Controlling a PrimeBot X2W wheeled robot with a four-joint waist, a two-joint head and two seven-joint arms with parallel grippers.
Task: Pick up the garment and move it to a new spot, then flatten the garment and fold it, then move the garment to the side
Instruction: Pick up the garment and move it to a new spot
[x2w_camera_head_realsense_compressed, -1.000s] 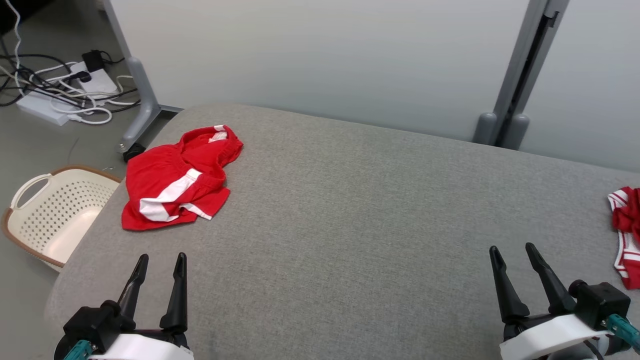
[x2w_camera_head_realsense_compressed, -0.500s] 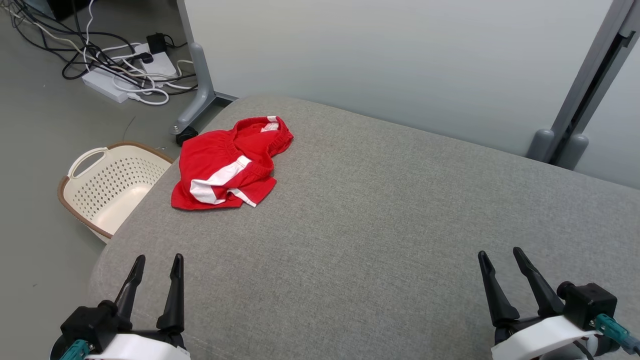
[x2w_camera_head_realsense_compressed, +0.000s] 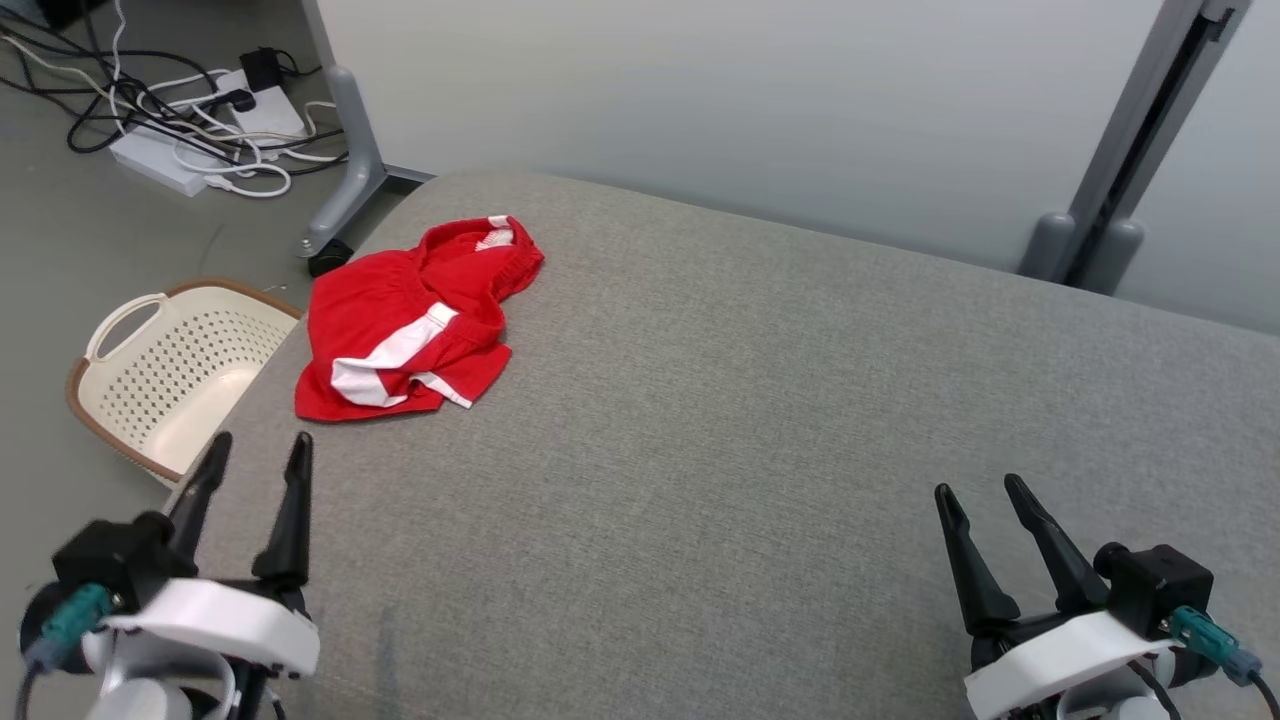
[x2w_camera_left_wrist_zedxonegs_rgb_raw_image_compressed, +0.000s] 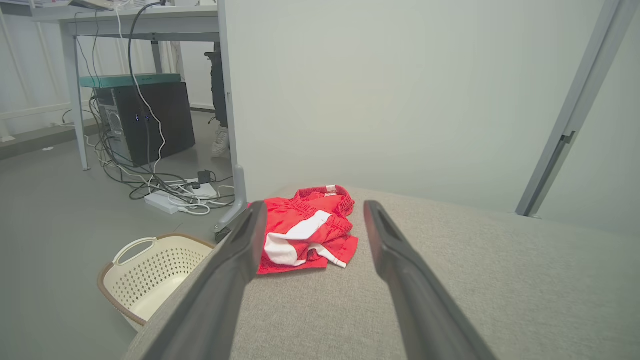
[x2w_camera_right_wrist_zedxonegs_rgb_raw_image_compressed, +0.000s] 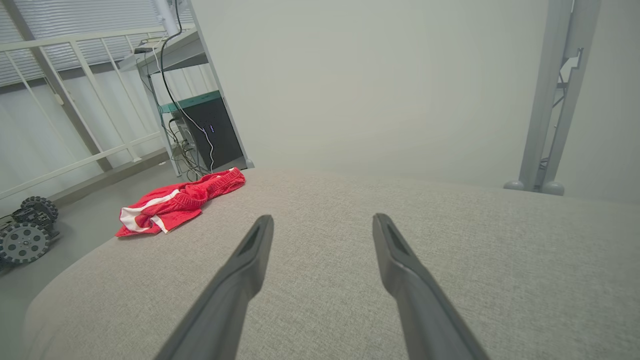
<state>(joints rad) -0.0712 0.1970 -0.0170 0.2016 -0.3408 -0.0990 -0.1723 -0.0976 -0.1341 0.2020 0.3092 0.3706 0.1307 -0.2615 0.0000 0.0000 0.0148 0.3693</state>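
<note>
The garment (x2w_camera_head_realsense_compressed: 410, 325) is a pair of red shorts with white stripes, lying crumpled near the far left corner of the grey padded table (x2w_camera_head_realsense_compressed: 760, 420). It also appears in the left wrist view (x2w_camera_left_wrist_zedxonegs_rgb_raw_image_compressed: 305, 235) and the right wrist view (x2w_camera_right_wrist_zedxonegs_rgb_raw_image_compressed: 175, 202). My left gripper (x2w_camera_head_realsense_compressed: 257, 448) hovers open at the table's near left edge, short of the garment, with nothing between its fingers. My right gripper (x2w_camera_head_realsense_compressed: 978, 492) stands open and empty over the near right part of the table, far from the garment.
A cream perforated laundry basket (x2w_camera_head_realsense_compressed: 165, 375) stands on the floor left of the table. Cables and power strips (x2w_camera_head_realsense_compressed: 190, 120) lie on the floor beyond it. A grey partition wall (x2w_camera_head_realsense_compressed: 700, 100) backs the table, with a metal post (x2w_camera_head_realsense_compressed: 1130, 150) at right.
The head view has shifted, so the scene has slid within the picture. My left gripper has risen and swung toward the left edge. The garment lies unchanged on the table.
</note>
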